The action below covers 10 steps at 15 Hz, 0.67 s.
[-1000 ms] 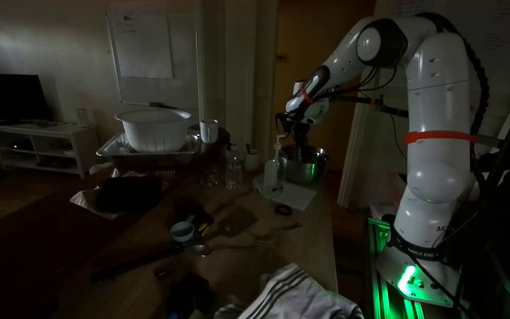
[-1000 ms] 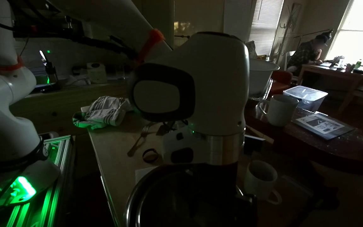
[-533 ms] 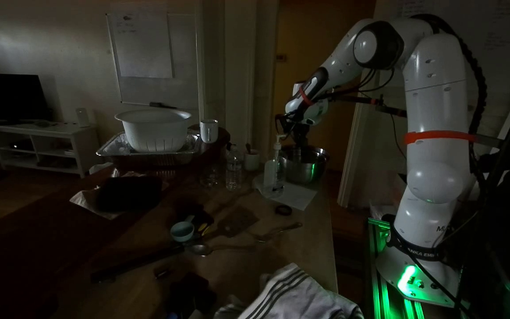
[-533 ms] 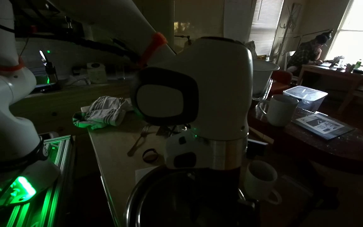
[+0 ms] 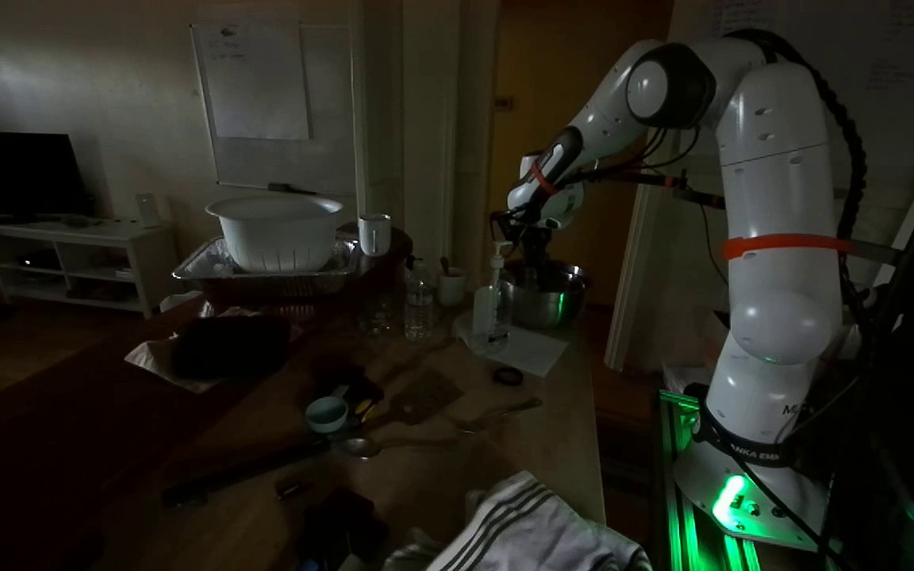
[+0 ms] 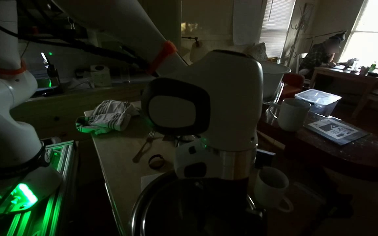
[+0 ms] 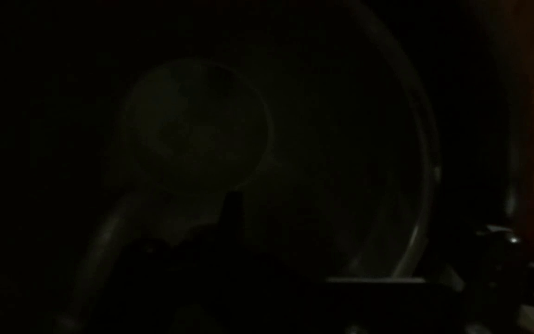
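Exterior view: metal bowl (image 5: 551,308) faces up, axis vertical, gripper (image 5: 535,272) spread wide at its mouth.

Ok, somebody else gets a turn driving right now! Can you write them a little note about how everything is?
Hand: looks open; I see nothing gripped. It points down at the mouth of the metal bowl; how deep it reaches is hard to tell.
Things: the bowl is upright on the table, with a pump bottle and a white mug near it.
Done: the hand is at the bowl.
Left: it is not yet clear of the bowl, whose inside is very dark.
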Available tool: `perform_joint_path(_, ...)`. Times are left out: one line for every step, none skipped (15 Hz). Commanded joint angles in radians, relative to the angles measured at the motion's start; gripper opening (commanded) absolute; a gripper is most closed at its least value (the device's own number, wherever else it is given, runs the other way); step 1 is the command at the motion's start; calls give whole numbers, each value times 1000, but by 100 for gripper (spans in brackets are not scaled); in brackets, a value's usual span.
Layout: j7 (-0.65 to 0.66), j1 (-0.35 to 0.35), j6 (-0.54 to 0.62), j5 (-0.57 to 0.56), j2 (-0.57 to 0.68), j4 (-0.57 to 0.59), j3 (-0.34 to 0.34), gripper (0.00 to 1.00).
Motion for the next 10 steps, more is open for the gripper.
perform_joint_path(4, 19, -6, -12, 13, -11, -2, 100)
perform_joint_path(8, 25, -8, -15, 16, -12, -3, 100)
perform_joint_path(9, 28, -7, -17, 19, -13, -3, 100)
perform_joint_path(15, 32, -11, -20, 20, -10, -6, 100)
perform_joint_path(22, 34, -12, -19, 22, -8, -8, 75)
perform_joint_path(26, 35, -15, -18, 22, -2, -10, 73)
perform_joint_path(26, 33, -20, -13, 22, 5, -10, 66)
perform_joint_path(28, 32, -22, -13, 22, 10, -12, 59)
perform_joint_path(32, 31, -20, -13, 24, 12, -14, 49)
perform_joint_path(33, 30, -23, -13, 23, 16, -17, 42)
